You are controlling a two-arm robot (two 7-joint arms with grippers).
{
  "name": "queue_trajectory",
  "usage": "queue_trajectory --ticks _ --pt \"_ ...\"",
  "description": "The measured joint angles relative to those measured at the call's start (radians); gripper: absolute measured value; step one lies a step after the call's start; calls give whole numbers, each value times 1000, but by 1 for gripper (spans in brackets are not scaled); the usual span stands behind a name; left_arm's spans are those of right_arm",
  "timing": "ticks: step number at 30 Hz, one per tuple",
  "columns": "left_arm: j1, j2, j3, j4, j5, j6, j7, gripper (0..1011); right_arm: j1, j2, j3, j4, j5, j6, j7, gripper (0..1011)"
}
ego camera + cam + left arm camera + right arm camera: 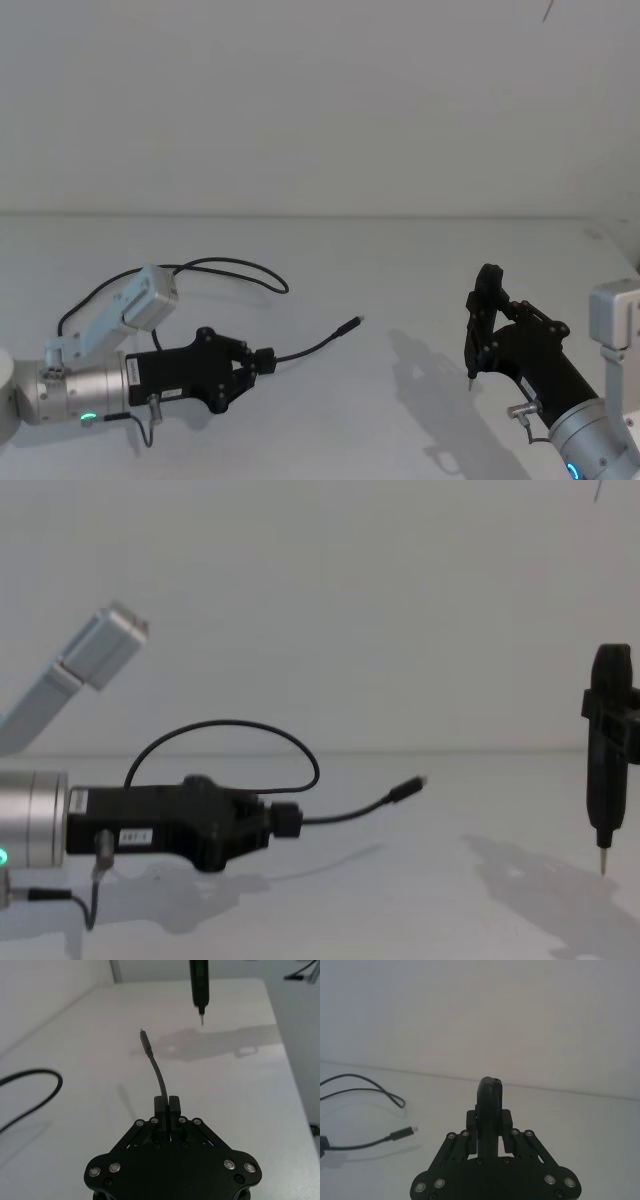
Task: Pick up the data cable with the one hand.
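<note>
Nearest, over the near left part of the desk (400, 260), lies the left gripper (265, 361), black, on a silver wrist with a green light (88, 416), pointing toward the middle of the desk. Its two fingers are pressed together on the data cable (315, 350). From the wrist view the cable (159, 1072) comes straight out from between the closed fingertips of this gripper (167, 1105).

One cable is in sight. Its free end runs forward from the grip and curves up to one small plug (350, 323) with a silver tip. Seen from the chest, that end (350, 810) stands above the desk with its shadow below it. Behind the fingers the cord swings back in one wide loop (235, 266) toward the far left of the desk.

There are two grippers. The right gripper (490, 330) is over the near right part of the desk, well apart from the cable. Its fingers are clamped on one slim black pen-like tool (478, 330), which stands nearly upright with its thin tip pointing down, just above the desk. From its own wrist view the fingers of that gripper (489, 1120) close on both sides of the tool's barrel.

One short grey wire (90, 900) hangs under the left wrist. One pale box (150, 295) sits on the left arm.

The desk is plain white and smooth, and carries soft shadows of both arms. A bare white wall (300, 100) rises behind its far edge.
</note>
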Motion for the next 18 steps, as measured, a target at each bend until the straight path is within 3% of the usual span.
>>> queue_trajectory --ticks 18 --pt "29 38 -9 -152 -32 12 19 40 0 -1 1 -2 0 0 0 279"
